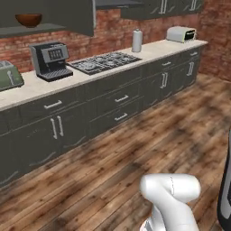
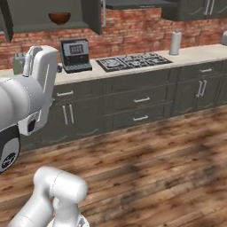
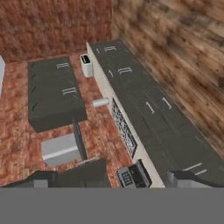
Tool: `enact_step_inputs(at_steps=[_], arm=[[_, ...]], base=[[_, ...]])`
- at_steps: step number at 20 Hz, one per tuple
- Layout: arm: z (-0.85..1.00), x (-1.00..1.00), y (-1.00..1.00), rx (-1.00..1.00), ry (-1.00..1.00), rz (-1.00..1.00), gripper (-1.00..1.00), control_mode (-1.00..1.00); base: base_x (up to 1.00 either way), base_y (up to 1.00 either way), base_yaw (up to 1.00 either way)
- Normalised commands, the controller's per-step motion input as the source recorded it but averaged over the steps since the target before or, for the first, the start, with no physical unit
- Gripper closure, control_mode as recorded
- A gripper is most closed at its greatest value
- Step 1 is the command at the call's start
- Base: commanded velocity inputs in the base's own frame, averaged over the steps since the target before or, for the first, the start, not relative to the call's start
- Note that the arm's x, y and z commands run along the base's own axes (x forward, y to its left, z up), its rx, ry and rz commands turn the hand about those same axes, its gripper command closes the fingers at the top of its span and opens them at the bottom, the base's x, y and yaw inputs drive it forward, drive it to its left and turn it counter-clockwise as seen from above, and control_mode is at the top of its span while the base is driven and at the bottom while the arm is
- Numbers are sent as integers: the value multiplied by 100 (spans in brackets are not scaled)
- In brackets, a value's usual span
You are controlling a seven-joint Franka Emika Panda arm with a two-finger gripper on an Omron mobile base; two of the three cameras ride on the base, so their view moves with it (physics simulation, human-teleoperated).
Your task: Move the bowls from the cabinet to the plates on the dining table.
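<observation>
Up on the open cabinet (image 1: 67,16) shelf sits one reddish-brown bowl (image 1: 28,19) — pincer (image 3: 113,178) spread wide, empty

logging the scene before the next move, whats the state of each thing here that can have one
cabinet: door open, shelf exposed
reddish-brown bowl: upright on the cabinet shelf, not yet moved
gripper: open, holding nothing
lower cabinet doors: shut
drawers: shut
grey canister: upright on the counter
</observation>
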Motion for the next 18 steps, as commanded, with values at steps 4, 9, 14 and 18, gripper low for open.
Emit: enact_step_inputs(at_steps=[4,9,14,18], arm=[[0,0,0,0,0,0,-100,100],[0,0,0,0,0,0,-100,100],[0,0,0,0,0,0,-100,100],[0,0,0,0,0,0,-100,100]], base=[[1,3,50],[7,0,50],[56,0,42],[76,-8,35]])
